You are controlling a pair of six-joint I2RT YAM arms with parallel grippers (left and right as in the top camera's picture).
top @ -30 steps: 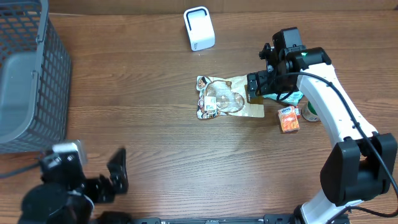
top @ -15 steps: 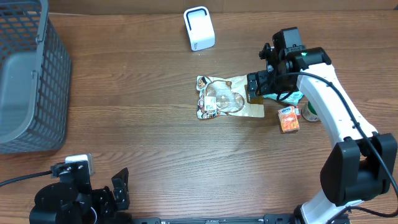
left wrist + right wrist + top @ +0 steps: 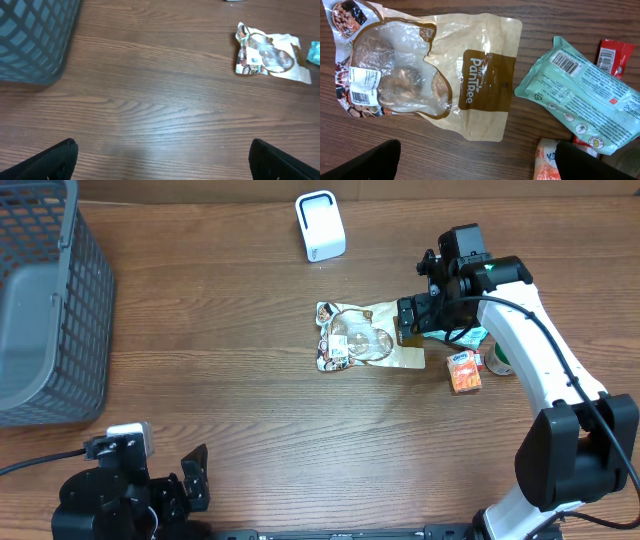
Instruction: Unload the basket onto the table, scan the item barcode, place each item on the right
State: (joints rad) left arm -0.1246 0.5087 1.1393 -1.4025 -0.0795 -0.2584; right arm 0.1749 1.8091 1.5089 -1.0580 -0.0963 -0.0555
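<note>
A tan snack pouch [image 3: 365, 340] with a clear window and a white barcode label lies flat mid-table, also shown in the right wrist view [image 3: 435, 75] and far off in the left wrist view [image 3: 267, 55]. The white scanner [image 3: 320, 225] stands at the back. My right gripper [image 3: 412, 320] hangs open over the pouch's right end; its view [image 3: 480, 162] shows bare wood between the fingers [image 3: 375, 160]. My left gripper [image 3: 185, 485] is open at the near left edge, far from the pouch, nothing between its fingers [image 3: 280, 160].
A teal packet [image 3: 580, 95] with a barcode, a red wrapper [image 3: 612, 55] and an orange pack [image 3: 463, 370] lie right of the pouch. A grey mesh basket [image 3: 40, 300] stands at the far left.
The left arm has shifted at the near left edge, its body turning and settling slightly lower. The right arm and all items have stayed put.
</note>
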